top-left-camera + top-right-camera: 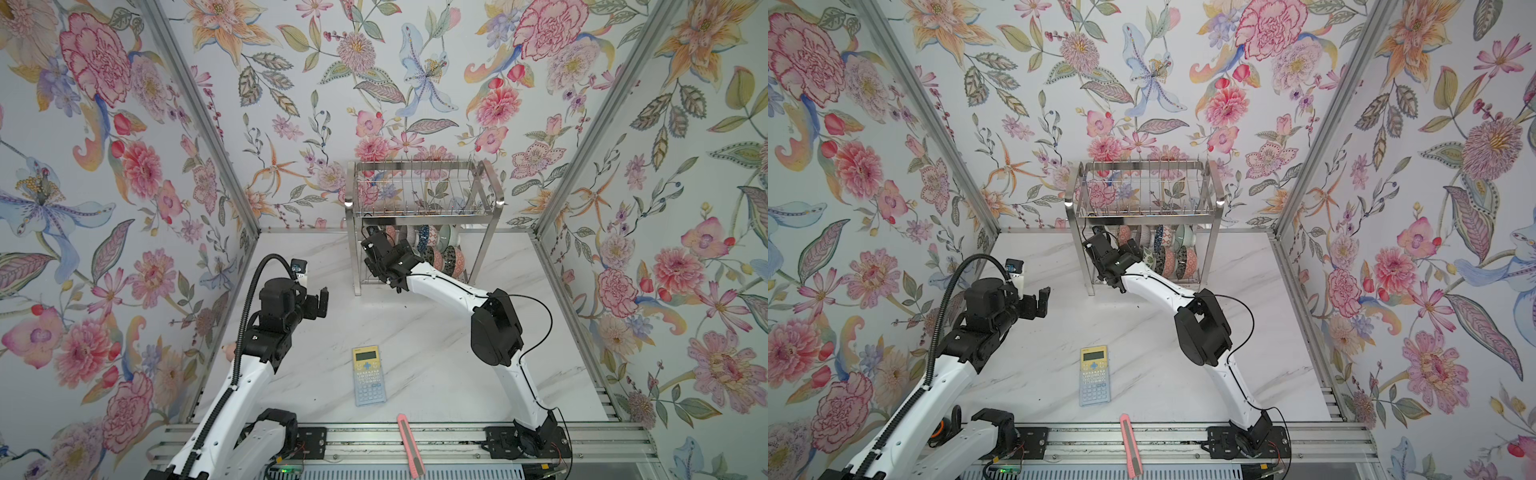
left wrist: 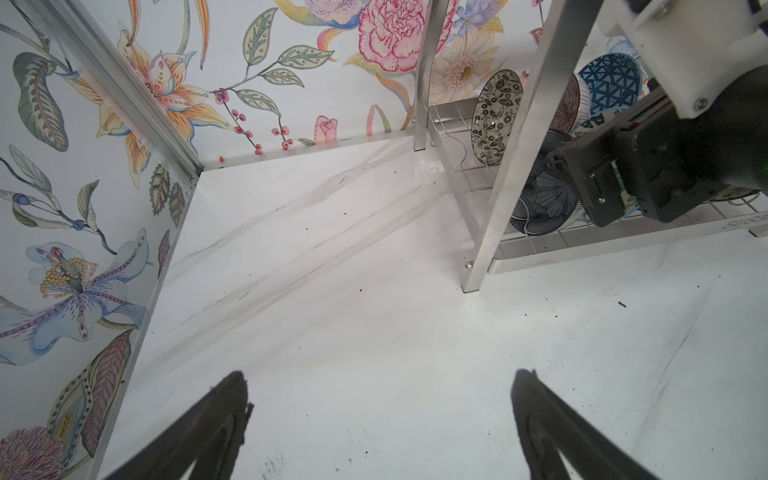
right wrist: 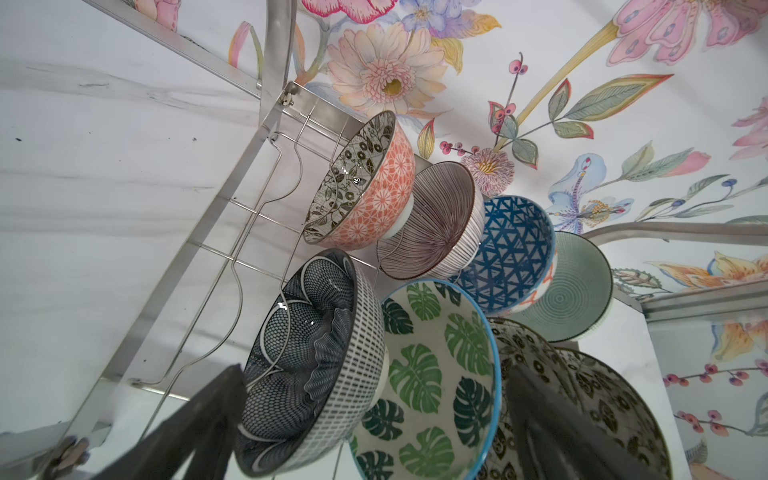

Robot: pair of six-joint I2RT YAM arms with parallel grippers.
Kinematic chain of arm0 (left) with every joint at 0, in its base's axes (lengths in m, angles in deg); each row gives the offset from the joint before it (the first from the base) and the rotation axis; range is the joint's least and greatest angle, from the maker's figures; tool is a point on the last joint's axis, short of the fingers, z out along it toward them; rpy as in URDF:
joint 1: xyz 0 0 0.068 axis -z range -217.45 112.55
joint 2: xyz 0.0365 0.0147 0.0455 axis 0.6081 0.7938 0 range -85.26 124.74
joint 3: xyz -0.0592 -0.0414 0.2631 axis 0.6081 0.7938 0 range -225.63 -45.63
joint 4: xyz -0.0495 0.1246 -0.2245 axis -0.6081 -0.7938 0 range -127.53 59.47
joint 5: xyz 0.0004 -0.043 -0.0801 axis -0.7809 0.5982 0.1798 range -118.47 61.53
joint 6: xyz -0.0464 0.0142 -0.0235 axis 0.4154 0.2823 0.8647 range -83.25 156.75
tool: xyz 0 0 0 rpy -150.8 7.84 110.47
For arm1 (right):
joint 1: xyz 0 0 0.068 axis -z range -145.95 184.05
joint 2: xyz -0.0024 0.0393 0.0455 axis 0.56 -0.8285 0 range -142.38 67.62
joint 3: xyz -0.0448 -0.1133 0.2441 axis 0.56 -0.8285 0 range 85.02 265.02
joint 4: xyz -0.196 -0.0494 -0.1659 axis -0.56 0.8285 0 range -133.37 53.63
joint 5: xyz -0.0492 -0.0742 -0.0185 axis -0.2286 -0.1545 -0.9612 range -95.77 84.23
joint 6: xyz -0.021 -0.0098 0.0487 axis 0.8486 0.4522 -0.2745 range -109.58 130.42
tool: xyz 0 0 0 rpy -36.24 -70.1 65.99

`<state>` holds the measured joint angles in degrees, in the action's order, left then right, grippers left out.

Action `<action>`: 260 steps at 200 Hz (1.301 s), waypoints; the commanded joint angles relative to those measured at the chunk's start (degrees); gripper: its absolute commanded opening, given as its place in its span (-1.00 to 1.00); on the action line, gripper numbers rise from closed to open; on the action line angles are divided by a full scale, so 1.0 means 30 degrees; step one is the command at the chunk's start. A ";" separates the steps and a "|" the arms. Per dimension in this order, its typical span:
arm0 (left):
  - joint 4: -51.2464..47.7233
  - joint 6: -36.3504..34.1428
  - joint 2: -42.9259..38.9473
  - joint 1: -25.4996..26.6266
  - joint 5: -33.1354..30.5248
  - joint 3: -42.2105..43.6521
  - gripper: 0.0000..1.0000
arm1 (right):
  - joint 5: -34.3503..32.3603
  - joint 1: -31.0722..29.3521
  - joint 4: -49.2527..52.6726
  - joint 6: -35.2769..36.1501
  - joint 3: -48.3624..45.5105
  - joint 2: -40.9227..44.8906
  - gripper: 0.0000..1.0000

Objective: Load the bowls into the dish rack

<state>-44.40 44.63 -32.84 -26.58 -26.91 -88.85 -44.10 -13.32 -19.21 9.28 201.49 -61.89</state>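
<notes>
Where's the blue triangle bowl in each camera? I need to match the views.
In a top view: blue triangle bowl in the dish rack, lower tier, back row.
In a top view: same spot, under the upper tier.
Left wrist: past the rack's front leg, beside the striped bowl.
Right wrist: between the striped bowl and the celadon bowl, at.
Shared landmark: the dish rack.

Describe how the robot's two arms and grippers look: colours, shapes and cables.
Both arms have smooth white tubular links joined by bulky black joint housings. The left arm carries a thick ribbed black hose; the right arm has a thin black cable looping loose. The left gripper and right gripper are black, with two flat tapering fingers each.
</notes>
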 commanded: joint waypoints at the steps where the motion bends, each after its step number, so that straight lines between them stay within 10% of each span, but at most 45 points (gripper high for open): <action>1: 0.0117 -0.0253 -0.0252 -0.0227 0.0387 0.0315 0.99 | 0.0665 0.0078 -0.0829 -0.0473 -0.0465 0.1524 0.98; 117: 0.0111 -0.0283 -0.0425 -0.0234 0.0354 0.0402 0.99 | 0.3881 0.0347 -0.3910 -0.0221 -0.5001 0.5136 0.98; 201: 0.1279 -0.0517 -0.0408 -0.0226 0.0277 0.1177 0.99 | 0.4638 0.0797 -1.0289 0.1809 -1.8218 1.4553 0.98; 260: 0.3822 -0.1774 -0.1013 -0.0240 0.0243 0.2650 0.99 | 0.5069 0.5239 -1.2700 0.1294 -2.6724 2.3000 0.98</action>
<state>-38.06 42.60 -33.91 -26.58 -26.88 -83.72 -29.76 -3.27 -52.22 13.58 127.70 -0.15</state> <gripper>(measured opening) 0.994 0.992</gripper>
